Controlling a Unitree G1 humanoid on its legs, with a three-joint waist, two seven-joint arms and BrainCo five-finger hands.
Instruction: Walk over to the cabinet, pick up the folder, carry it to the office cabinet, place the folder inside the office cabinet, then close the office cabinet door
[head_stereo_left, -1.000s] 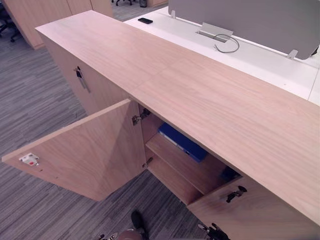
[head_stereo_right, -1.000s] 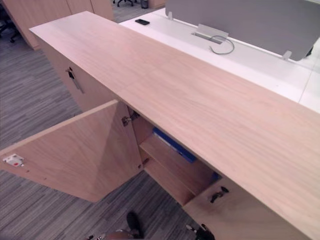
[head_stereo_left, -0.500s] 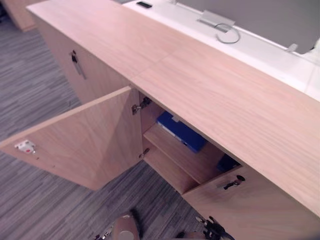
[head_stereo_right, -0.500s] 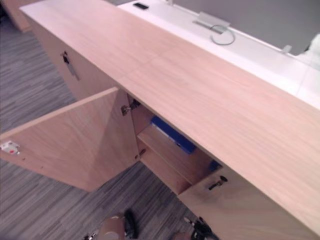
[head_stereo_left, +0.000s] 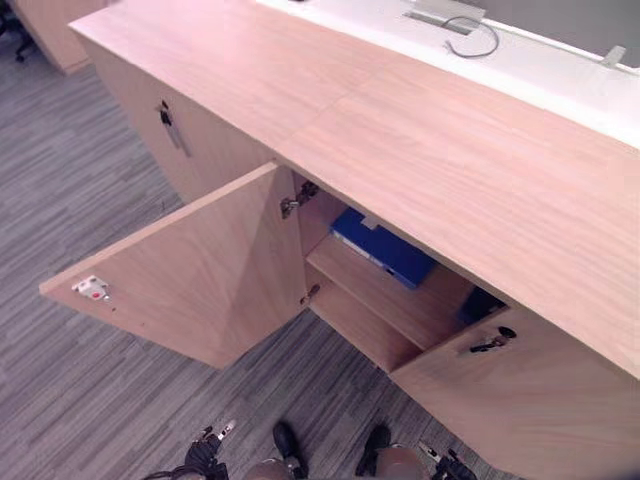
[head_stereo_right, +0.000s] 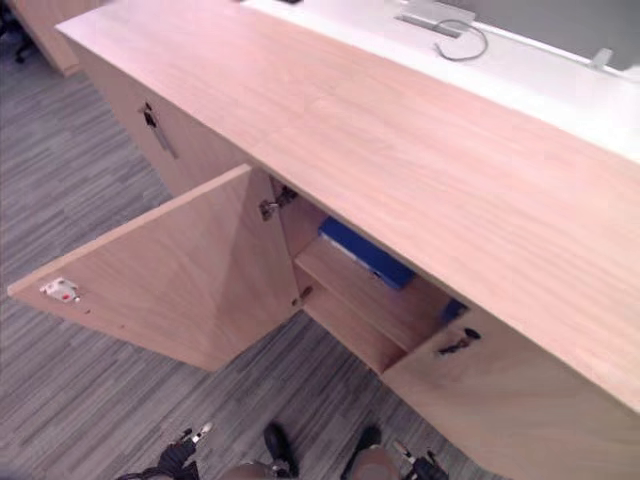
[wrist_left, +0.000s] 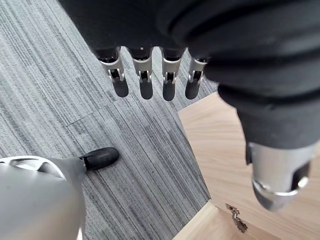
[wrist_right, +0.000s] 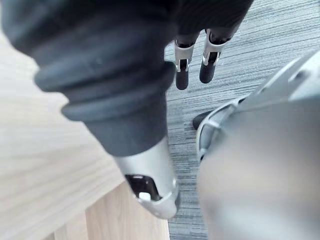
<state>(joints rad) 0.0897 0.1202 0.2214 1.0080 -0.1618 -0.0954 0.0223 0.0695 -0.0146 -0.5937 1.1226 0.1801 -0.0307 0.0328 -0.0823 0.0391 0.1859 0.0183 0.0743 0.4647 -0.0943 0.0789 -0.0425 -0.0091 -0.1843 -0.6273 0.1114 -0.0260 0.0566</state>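
Blue folder (head_stereo_left: 385, 248) lies flat on the upper shelf (head_stereo_left: 380, 300) inside the office cabinet (head_stereo_left: 420, 130), towards the back. Reads as placed, so my guess is only the door closing is left.

Left hand (wrist_left: 145, 85) hangs over the grey carpet (head_stereo_left: 70, 200), fingers straight and spread a little, holding nothing. Right hand (wrist_right: 182, 70) is the same: fingers straight, empty, beside a wood panel.

Risks:
- Left door (head_stereo_left: 200, 275) stands wide open and sweeps across the floor nearest the robot. A push close to the hinge (head_stereo_left: 292, 205) gives poor leverage, and straight fingers could slide off the panel.
- Both hands are low, in front of the doors.
- Right door (head_stereo_left: 520, 390) is shut with a key (head_stereo_left: 495, 341) sticking out of the lock, which fingers could snag on.
- Can't tell whether the folder's near edge overhangs the shelf. If it does, the door will hit it.
- Can't see which leaf overlaps the other. Closing the left one last could leave it proud.

Around: a closed door with a bar handle (head_stereo_left: 172, 130) to the far left, and a red-and-white catch (head_stereo_left: 90, 289) on the open door's free corner. The white desk (head_stereo_left: 560, 75) with a looped cable (head_stereo_left: 470, 22) sits behind the cabinet top, well out of the way. Nothing blocks the door's arc on the carpet.
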